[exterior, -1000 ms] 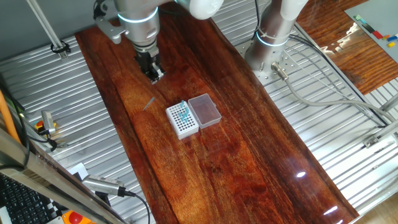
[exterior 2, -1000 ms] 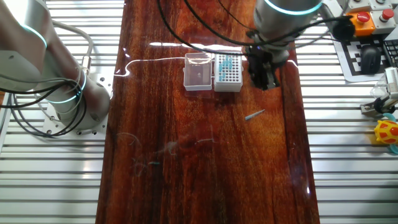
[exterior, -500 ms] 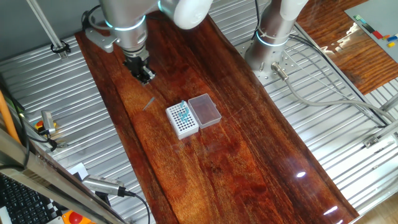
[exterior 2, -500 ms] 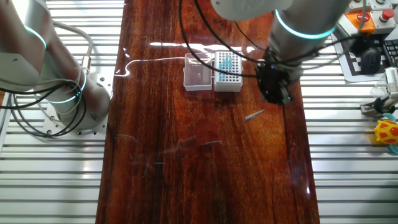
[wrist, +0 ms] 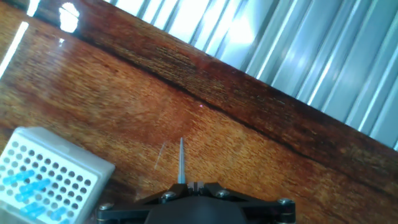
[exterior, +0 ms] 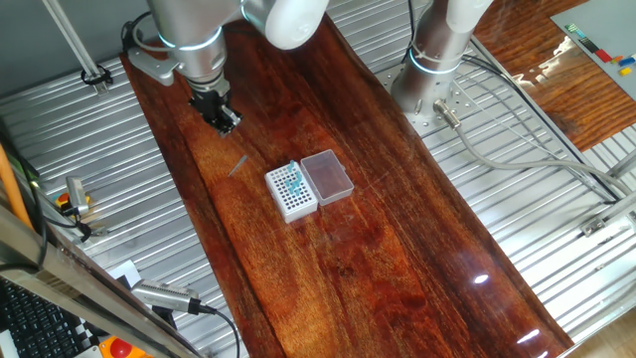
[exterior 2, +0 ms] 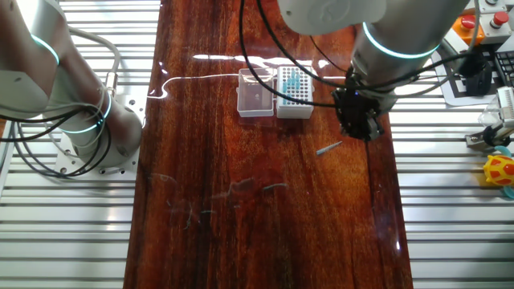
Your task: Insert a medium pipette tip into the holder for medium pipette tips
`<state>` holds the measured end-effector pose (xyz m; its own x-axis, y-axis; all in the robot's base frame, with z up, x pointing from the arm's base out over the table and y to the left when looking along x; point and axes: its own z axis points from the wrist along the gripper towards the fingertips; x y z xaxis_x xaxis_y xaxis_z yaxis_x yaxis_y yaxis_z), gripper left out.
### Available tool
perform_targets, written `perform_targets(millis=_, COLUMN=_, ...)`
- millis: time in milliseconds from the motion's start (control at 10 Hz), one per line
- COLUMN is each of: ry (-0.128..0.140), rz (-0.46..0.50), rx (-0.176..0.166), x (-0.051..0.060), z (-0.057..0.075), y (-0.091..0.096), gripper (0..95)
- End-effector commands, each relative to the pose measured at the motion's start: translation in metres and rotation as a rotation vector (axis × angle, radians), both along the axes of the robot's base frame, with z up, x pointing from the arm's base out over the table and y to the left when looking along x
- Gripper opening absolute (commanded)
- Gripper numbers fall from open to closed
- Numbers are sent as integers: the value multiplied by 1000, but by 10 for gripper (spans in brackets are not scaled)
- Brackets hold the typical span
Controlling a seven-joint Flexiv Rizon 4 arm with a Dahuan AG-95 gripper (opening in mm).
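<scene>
The arm reaches in from the far end of the wooden table (exterior: 397, 259), wrist pointed straight down, with the gripper (exterior: 223, 121) hanging over the boards near the table's long edge. In the other fixed view the gripper (exterior 2: 359, 128) sits up and to the right of the tip, above the wood and not touching anything you can make out. From the hand view, the dark gripper body fills the bottom of the frame and the fingers look pressed close together, with only a thin slit between them at the middle. Nothing is pinched in there as far as the views show.

The medium pipette tip (exterior: 238, 165) is lying flat on the wood, a thin pale sliver set at a slant, between the gripper and the rack. In the other fixed view the medium pipette tip (exterior 2: 328, 148) is just below and left of the gripper. The hand view shows the medium pipette tip (wrist: 181, 160) as a thin line running right up from the gripper's center.

The holder for medium pipette tips (exterior: 291, 192) is the white block with the hole grid, a few teal tips stuck in one corner. It shows again in the other fixed view (exterior 2: 294, 93) and at the lower left of the hand view (wrist: 50, 180). A clear box (exterior: 327, 176) sits touching the holder's side. A second robot base (exterior: 433, 70) stands off the table on the ribbed metal.
</scene>
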<state>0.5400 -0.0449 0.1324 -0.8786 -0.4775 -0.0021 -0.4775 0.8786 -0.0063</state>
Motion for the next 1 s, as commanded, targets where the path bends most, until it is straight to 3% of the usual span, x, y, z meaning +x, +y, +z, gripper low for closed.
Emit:
perform_targets(millis=100, ry=3, rz=-1, rx=-23, x=1, z=0, y=1, gripper=0)
perform_targets(millis=300, ry=8, rz=-9, rx=-35, x=1, z=0, y=1, gripper=0)
perform_targets(millis=400, ry=18, rz=-19, rx=-37, x=2, z=-2, y=0, gripper=190)
perform_targets(millis=600, ry=23, rz=-36, rx=-37, x=0, z=-8, y=5, gripper=190)
perform_targets(millis=1000, ry=26, rz=-19, rx=-39, x=3, z=-38, y=3, gripper=190)
